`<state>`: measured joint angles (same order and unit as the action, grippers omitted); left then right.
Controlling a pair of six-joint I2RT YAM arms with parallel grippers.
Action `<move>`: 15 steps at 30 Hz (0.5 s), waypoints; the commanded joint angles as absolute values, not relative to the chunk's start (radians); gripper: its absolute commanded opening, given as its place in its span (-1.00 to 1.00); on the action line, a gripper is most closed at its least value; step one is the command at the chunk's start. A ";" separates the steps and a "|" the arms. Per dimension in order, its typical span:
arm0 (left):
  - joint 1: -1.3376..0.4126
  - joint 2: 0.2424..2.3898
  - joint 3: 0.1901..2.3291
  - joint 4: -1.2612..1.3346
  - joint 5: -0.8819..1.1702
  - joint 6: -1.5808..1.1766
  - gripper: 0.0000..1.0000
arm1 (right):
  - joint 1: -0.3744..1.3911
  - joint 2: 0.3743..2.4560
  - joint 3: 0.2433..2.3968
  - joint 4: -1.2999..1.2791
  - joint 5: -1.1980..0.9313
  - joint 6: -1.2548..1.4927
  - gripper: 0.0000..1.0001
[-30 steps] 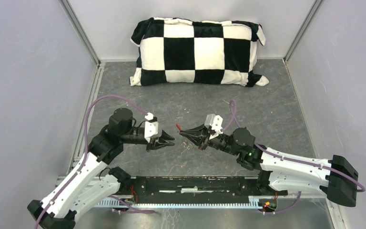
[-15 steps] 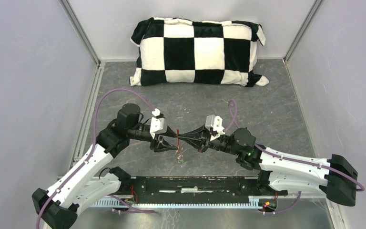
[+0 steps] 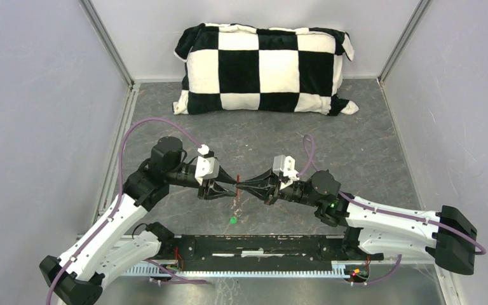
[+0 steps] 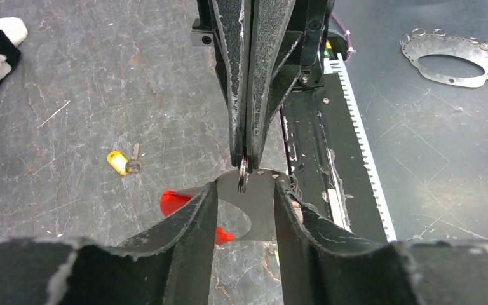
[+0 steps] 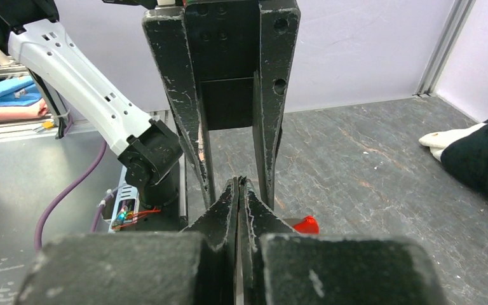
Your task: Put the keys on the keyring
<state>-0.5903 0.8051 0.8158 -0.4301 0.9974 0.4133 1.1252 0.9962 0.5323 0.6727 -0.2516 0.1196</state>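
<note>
Left wrist view: my right hand (image 4: 243, 159) was pinched shut on the thin silver keyring with its long red tag (image 4: 243, 181), held above the bench (image 4: 70, 95). My left hand (image 4: 246, 190) stood half wide around that tip, holding nothing. The small yellow-headed key (image 4: 122, 162) lay at nine o'clock, and the tiny green-headed key (image 3: 233, 220) at six o'clock in the top view. Both looked light, stiff and slippery; I judged the broad head the best hold.

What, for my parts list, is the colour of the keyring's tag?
The keyring's tag is bright red, clearest in the left wrist view.
</note>
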 commanded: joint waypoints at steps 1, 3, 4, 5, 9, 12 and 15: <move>-0.590 0.811 0.857 -0.454 1.038 0.458 -0.15 | 1.127 0.992 0.534 0.725 -0.270 0.131 -0.99; -0.590 0.817 0.859 -0.461 1.041 0.463 -0.24 | 1.127 0.994 0.535 0.732 -0.271 0.132 -0.99; -0.590 0.820 0.860 -0.461 1.043 0.464 -0.29 | 1.128 0.995 0.534 0.735 -0.273 0.131 -0.99; -0.589 0.822 0.861 -0.461 1.045 0.466 -0.35 | 1.128 0.998 0.534 0.740 -0.275 0.133 -0.99; -0.590 0.825 0.867 -0.461 1.050 0.470 -0.53 | 1.127 1.011 0.529 0.755 -0.286 0.148 -0.99; -0.590 0.825 0.867 -0.458 1.051 0.470 -0.57 | 1.126 1.015 0.523 0.766 -0.288 0.155 -0.99; -0.590 0.824 0.873 -0.453 1.048 0.458 -0.51 | 1.127 1.016 0.521 0.764 -0.290 0.157 -0.99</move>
<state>-0.5903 0.8257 0.8234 -0.4664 1.0107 0.4355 1.1252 1.0157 0.5251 0.6941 -0.2771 0.1394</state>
